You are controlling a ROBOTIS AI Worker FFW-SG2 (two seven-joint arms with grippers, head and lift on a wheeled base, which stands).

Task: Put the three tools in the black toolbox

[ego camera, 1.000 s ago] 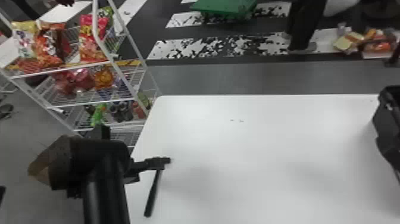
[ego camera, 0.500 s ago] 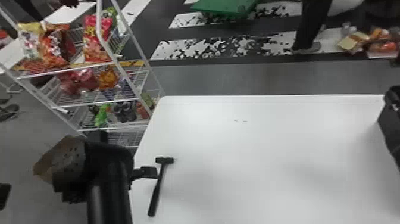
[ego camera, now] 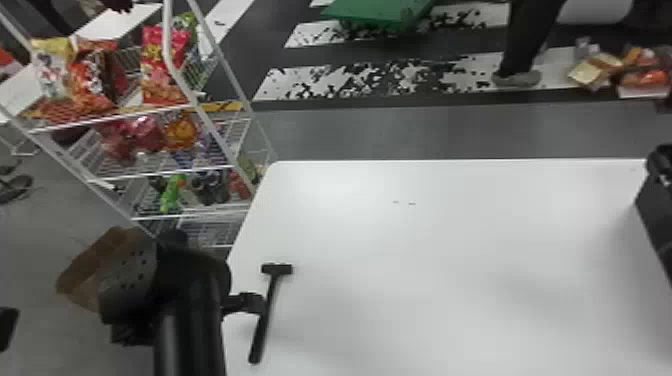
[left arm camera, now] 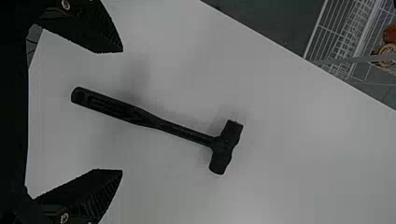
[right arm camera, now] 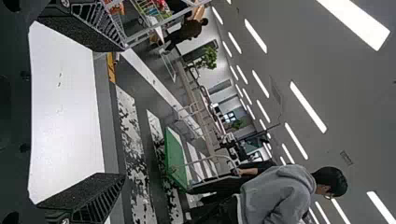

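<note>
Left gripper [ego camera: 250, 303]: you have it released, fingers wide apart; in its wrist view the handle's end shows between them, clear of both.
Right gripper [right arm camera: 124, 112]: also released, your two fingers spread wide.
Hammer [ego camera: 276, 269]: lying on the white table [ego camera: 450, 240] near its left edge, head towards the far edge.
Black toolbox [ego camera: 656, 210]: at your table's right edge.

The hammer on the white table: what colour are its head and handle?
Both are black; the hammer shows best in the left wrist view.
</note>
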